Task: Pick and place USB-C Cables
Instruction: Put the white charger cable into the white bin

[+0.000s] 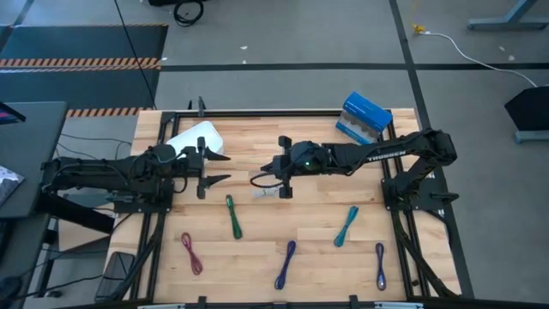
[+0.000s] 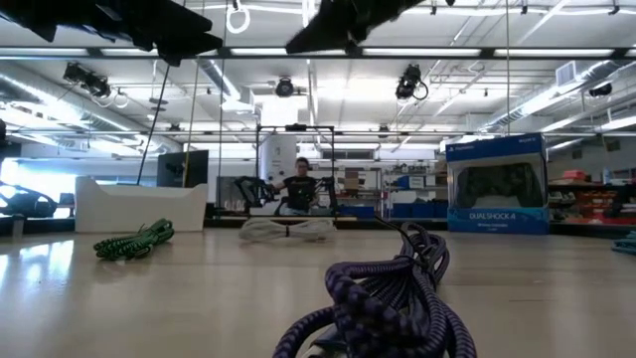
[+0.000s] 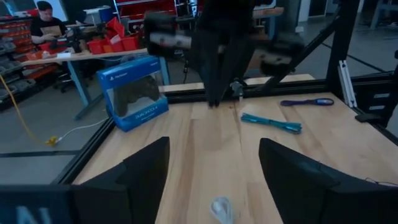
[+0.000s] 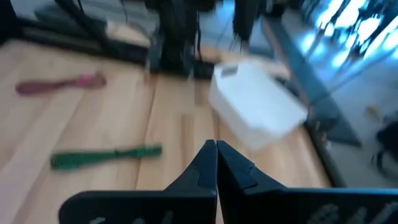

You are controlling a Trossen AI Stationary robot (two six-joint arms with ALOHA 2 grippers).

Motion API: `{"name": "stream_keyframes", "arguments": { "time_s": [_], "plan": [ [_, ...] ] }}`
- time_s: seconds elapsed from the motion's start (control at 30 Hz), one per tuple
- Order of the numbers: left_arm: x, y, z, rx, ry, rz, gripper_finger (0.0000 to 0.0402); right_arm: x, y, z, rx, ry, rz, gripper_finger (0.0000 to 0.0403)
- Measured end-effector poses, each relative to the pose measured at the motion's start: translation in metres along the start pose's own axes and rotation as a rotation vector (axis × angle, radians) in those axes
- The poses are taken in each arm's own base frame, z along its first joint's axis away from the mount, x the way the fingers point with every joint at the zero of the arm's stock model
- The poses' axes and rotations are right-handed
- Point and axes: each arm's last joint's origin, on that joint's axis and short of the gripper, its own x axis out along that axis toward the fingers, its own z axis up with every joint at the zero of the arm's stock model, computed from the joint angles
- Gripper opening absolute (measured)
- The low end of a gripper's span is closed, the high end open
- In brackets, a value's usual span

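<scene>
Right gripper (image 1: 280, 178) over mid-table, fingers pressed together, holding nothing; left gripper (image 1: 214, 168) spread wide beside the white plastic tray (image 1: 196, 138). Whitish coiled cable (image 1: 269, 193) lies on pale wood just below the right gripper; green braided cable (image 1: 233, 215) nearby

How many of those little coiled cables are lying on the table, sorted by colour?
Green cable: 1
Teal cable: 1
Magenta cable: 1
Purple cables and: 2
Whitish cable, just below the right gripper: 1
Total: 6
</scene>
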Motion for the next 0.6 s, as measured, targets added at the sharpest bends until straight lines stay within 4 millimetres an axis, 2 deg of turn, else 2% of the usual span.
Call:
{"name": "stream_keyframes", "arguments": {
  "time_s": [0.13,0.33,0.47,0.6],
  "plan": [
    [0.0,0.0,0.0,-0.001,-0.002,0.0,0.0271,0.008,-0.006,-0.02,0.058,0.141,0.047,0.0033],
    [0.0,0.0,0.0,-0.001,-0.005,0.001,0.0272,0.053,0.01,-0.072,0.122,0.349,0.168,0.0145],
    [0.0,0.0,0.0,0.0,0.004,-0.001,0.0272,0.078,0.018,-0.093,0.13,0.386,0.156,0.0205],
    [0.0,0.0,-0.003,0.001,0.028,-0.003,0.0272,0.093,0.023,-0.106,0.165,0.395,0.183,0.0232]
  ]
}}
